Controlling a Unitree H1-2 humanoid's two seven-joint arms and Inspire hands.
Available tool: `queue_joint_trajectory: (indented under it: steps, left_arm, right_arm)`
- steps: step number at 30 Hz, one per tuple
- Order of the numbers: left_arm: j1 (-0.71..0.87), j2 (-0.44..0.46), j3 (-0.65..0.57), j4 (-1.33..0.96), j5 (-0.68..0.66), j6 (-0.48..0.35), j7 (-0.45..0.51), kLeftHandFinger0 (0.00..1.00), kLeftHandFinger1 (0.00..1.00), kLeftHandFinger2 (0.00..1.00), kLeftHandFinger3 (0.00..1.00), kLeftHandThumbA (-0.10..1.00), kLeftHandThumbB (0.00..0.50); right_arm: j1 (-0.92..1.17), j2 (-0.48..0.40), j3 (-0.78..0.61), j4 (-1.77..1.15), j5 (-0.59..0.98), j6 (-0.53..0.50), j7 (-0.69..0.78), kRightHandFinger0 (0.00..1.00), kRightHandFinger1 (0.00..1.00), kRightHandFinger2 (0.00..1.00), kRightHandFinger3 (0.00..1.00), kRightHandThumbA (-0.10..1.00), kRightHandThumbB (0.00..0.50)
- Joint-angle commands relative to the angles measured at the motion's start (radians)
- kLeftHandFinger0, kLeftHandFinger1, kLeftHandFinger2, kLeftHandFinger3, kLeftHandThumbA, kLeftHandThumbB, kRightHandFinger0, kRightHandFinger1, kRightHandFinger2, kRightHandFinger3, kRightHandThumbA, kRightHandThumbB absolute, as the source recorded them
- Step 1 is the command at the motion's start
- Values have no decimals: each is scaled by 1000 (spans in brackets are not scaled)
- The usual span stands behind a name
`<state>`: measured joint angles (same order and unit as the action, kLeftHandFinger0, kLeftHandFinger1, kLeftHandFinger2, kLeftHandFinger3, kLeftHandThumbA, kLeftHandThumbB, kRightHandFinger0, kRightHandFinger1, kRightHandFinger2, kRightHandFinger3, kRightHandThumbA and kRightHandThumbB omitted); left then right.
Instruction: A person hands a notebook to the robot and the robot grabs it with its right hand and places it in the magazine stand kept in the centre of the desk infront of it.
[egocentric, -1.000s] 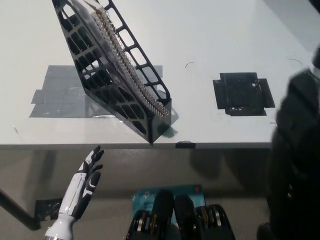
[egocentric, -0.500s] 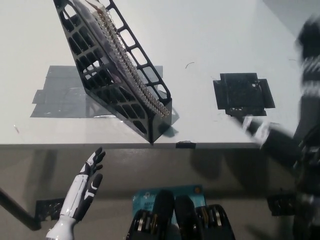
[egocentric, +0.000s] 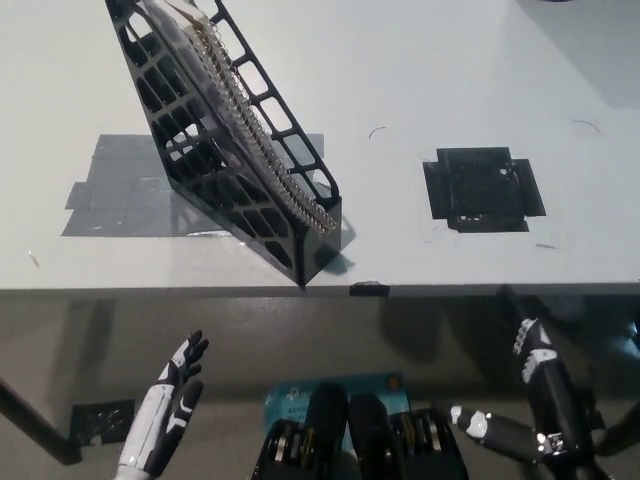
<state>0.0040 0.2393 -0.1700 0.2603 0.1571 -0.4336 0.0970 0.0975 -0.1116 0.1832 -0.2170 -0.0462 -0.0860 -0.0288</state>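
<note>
on the desk, grey tape and black tape flank the magazine stand.

One black magazine stand stands on the worktop, with one spiral-bound notebook in it. Two tape patches: one grey, one black. Two robot hands show, one white and one black.

Black plastic lattice magazine stand, matt white desk

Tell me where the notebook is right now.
In the head view, the spiral notebook stands inside the black magazine stand at upper left of the white desk, beside grey tape patches.
</note>
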Motion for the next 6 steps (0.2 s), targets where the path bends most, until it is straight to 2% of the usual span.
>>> queue_joint_trajectory:
  steps: [1, 3, 6]
  left_arm:
    - [20, 4, -12, -18, -4, -36, 31, 987, 1000, 1000, 1000, 1000, 500]
    - [26, 4, -17, -19, 4, -36, 37, 985, 1000, 1000, 1000, 1000, 500]
    - [34, 4, -20, -21, 8, -36, 42, 983, 1000, 1000, 1000, 1000, 500]
  right_arm:
    - [2, -8, 12, 33, 9, -63, 52, 1000, 1000, 1000, 1000, 1000, 251]
    - [5, -8, 11, 48, 10, -66, 58, 1000, 1000, 1000, 1000, 1000, 230]
    - [8, -8, 13, 65, 2, -70, 62, 1000, 1000, 1000, 1000, 1000, 239]
